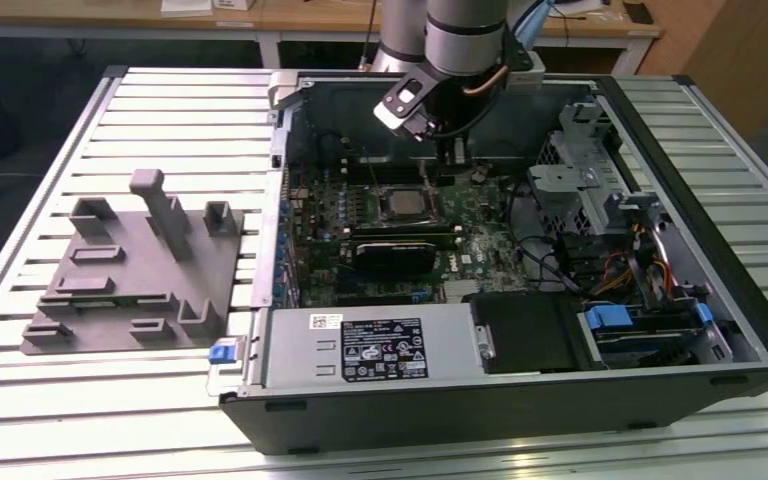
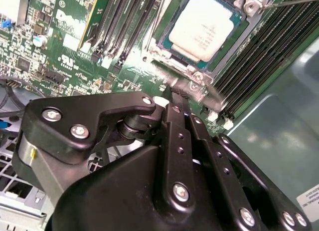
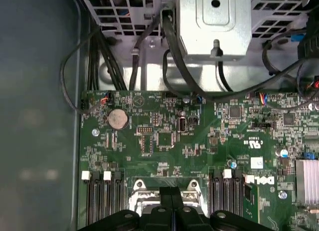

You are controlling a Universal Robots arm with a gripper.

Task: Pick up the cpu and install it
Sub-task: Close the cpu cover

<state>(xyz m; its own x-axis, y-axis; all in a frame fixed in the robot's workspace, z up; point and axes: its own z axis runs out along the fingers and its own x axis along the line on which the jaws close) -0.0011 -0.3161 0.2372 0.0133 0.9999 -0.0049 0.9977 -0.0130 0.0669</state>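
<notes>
End effector first: we see it hanging low inside the open computer case, its 2 fingers pressed together with nothing between them. The cpu lies flat in its socket frame on the green motherboard, silvery top up. In the second wrist view the end effector's tip is just beside that frame's edge (whether it touches, we cannot tell). Black memory slots flank the socket. The case also holds a power supply, a metal drive cage and bundles of cables. Outside it, at the exterior view's left, a grey fixture block rests on the slatted tabletop.
</notes>
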